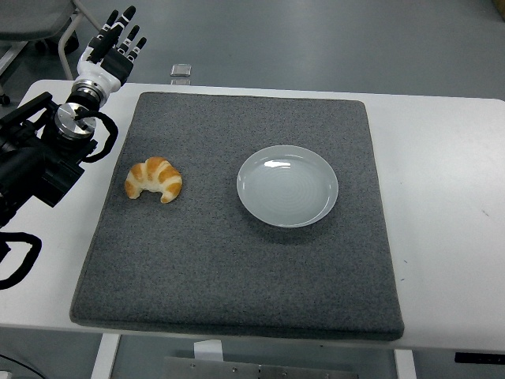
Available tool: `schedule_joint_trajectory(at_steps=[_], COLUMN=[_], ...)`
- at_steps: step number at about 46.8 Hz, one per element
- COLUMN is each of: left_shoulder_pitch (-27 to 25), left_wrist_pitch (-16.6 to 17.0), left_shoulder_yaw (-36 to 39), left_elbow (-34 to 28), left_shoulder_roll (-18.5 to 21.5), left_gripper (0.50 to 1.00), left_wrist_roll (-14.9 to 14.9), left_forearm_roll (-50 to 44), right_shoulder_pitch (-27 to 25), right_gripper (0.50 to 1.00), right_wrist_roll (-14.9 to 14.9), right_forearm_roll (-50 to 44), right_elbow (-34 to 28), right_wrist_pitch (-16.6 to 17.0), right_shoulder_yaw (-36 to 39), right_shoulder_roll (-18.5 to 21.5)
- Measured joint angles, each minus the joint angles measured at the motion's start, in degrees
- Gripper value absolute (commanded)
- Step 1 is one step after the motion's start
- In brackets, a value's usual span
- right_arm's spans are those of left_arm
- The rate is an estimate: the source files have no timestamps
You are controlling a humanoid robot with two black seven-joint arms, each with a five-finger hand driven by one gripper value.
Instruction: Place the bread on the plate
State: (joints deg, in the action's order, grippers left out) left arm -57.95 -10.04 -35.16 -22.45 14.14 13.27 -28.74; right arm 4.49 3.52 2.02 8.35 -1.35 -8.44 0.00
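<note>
bread [154,179], a golden croissant with its curved ends pointing toward the near edge, lies on the left part of a dark grey mat [237,268] that covers most of the white surface [450,237]. pale plate [288,185] sits on the same mat, near its middle and a little toward the right, well apart from the croissant, with bare mat between the two. the plate holds nothing. the left hand [114,49] is raised at the far left corner of the surface, beyond the mat's far left corner, its fingers [126,20] spread and straight, gripping nothing. its black arm [39,158] comes in from the left edge, beside the mat and near the bread but not touching it. a small clear object [181,70] lies just past the far edge of the surface.
</note>
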Motion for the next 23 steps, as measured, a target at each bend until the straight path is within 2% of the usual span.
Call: schedule_joint_trajectory(at_steps=[23], left_shoulder_pitch=[-0.1], left_wrist_pitch=[-0.9], left_shoulder_yaw=[0.0], left_elbow=[-0.1], left_shoulder_roll=[0.3], left_gripper=[1.000], left_wrist_roll=[0.0], left_forearm_roll=[0.1], right_shoulder_pitch=[0.0], right_gripper=[0.930], right_wrist_roll=[0.0], right_forearm_roll=[0.0], right_elbow=[0.0], right_wrist_pitch=[0.0], right_shoulder_yaw=[0.0], right_shoulder_roll=[0.0])
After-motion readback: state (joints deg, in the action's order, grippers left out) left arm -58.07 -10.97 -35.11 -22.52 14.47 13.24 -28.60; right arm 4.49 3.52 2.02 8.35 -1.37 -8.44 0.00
